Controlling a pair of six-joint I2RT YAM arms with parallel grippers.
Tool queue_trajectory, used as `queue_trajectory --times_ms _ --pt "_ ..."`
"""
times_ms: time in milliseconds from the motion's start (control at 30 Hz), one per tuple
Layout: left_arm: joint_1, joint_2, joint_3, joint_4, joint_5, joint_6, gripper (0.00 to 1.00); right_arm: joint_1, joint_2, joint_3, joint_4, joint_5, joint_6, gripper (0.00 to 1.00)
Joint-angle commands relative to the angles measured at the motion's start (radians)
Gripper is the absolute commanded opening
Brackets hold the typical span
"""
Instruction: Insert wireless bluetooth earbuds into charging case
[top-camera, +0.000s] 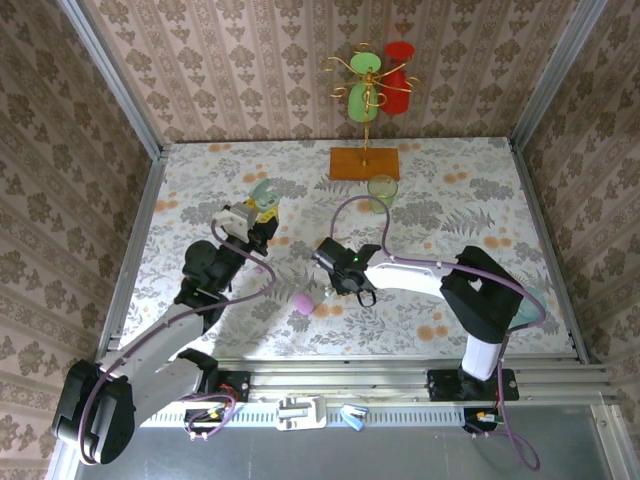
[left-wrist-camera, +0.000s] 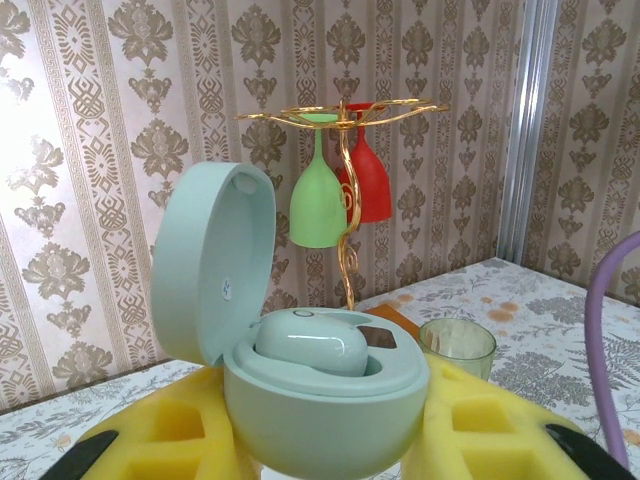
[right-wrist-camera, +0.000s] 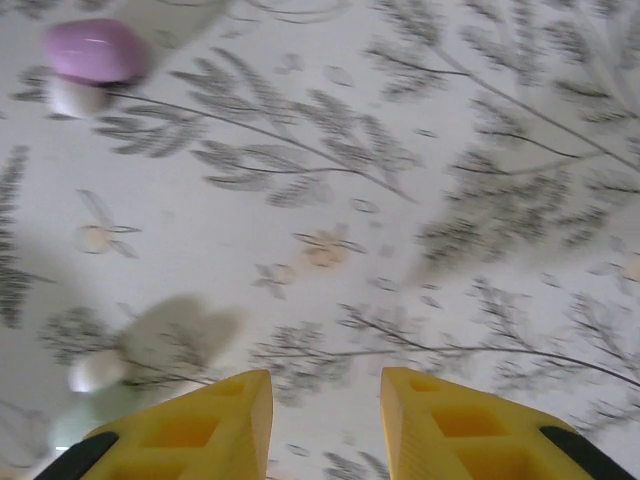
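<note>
**Left gripper** (left-wrist-camera: 325, 452): clamped on the mint charging case (left-wrist-camera: 325, 400), one yellow finger (left-wrist-camera: 170, 430) on each side. The case is upright and raised off the table (top-camera: 450, 200), with its lid standing open.

**Left wrist view:** a pale mint earbud (left-wrist-camera: 310, 345) is seated in the case's well. Behind it are a gold rack (left-wrist-camera: 345, 110) with a green glass (left-wrist-camera: 318, 205) and a red glass (left-wrist-camera: 370, 185) hanging bowl-down, and a small clear cup (left-wrist-camera: 457, 347).

**Right gripper** (right-wrist-camera: 325, 420): low over the tablecloth, its jaws parted with nothing between them.

**Right wrist view:** a pink case (right-wrist-camera: 95, 50) lies at the upper left, closed, with a whitish piece (right-wrist-camera: 75, 97) touching its near edge. A second whitish piece (right-wrist-camera: 97, 370) lies left of the fingers. It is blurred and possibly an earbud.

**Top view:** the pink case lies between the two arms, just left of the right gripper and well apart from the mint case.
</note>
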Motion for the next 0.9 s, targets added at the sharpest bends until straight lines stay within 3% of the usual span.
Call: queue_trajectory --times_ms 0,167,267,700,867 --pt "0.005 -0.001 0.018 0.041 0.010 -0.016 0.10 -0.018 -0.068 -0.053 -0.012 0.033 0.004 0.34" --pt "0.006 0.001 0.020 0.040 0.005 -0.012 0.10 -0.013 -0.106 -0.063 0.131 -0.146 -0.101 0.41" --pt "0.006 0.002 0.020 0.039 0.005 -0.011 0.10 -0.001 -0.068 -0.022 0.159 -0.191 -0.118 0.44" --pt "0.005 -0.009 0.020 0.022 0.015 -0.005 0.10 0.024 0.146 0.157 0.040 -0.177 -0.177 0.41" --pt "0.005 -0.007 0.021 0.026 0.022 -0.007 0.10 0.024 0.161 0.165 -0.024 -0.133 -0.182 0.40"
